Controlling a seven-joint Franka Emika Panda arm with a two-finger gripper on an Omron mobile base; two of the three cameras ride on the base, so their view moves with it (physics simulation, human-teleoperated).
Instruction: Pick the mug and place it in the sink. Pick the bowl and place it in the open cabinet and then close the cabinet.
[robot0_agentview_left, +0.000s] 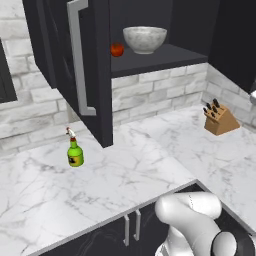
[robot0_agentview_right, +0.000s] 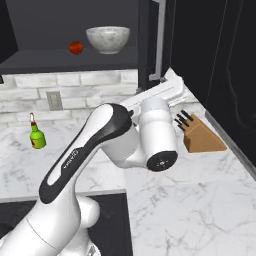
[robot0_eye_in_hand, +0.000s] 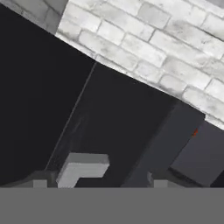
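Bowl (robot0_agentview_left: 144, 38) sits on the cabinet (robot0_agentview_left: 90, 65) shelf beside a red fruit (robot0_agentview_left: 117, 49). Pincer is at the cabinet door; its jaws are open. Green bottle's (robot0_agentview_left: 75, 153) label unreadable.

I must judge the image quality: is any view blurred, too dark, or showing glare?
Left base view: sharp and evenly lit; bowl clear on the dark cabinet shelf. Right base view: also sharp, no glare, arm blocks the middle. Hand view: mostly black door surface, detail lost in darkness, silver handle slightly soft.
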